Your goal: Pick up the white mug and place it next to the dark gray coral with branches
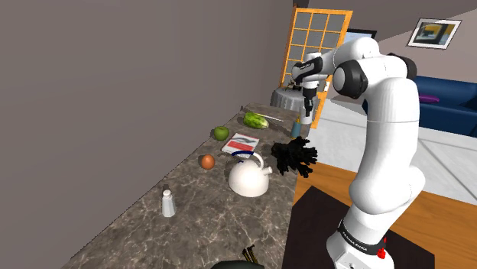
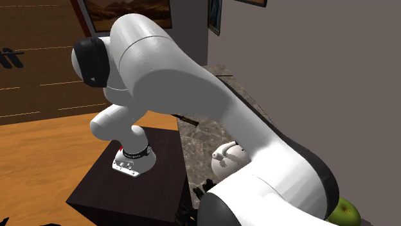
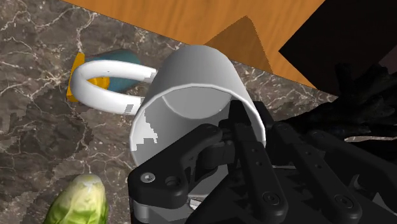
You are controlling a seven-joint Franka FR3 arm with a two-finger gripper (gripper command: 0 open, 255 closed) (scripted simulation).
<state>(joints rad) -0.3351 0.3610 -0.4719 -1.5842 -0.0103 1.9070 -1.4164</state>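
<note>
Shoulder view, dk marbled counter along grey wall, wood floor beyond, pincer clamped on white mug.

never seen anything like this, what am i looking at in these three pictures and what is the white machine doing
It is a simulated white robot arm on a box stand. One picture looks over its shoulder along a marbled counter, one from close beside the arm, one from a camera on its hand. The black gripper clasps a white mug by its rim, over the counter's far end. On the counter lie a white kettle, a dark branched coral, a green apple, a leafy green vegetable, a booklet and a small white shaker.
</note>
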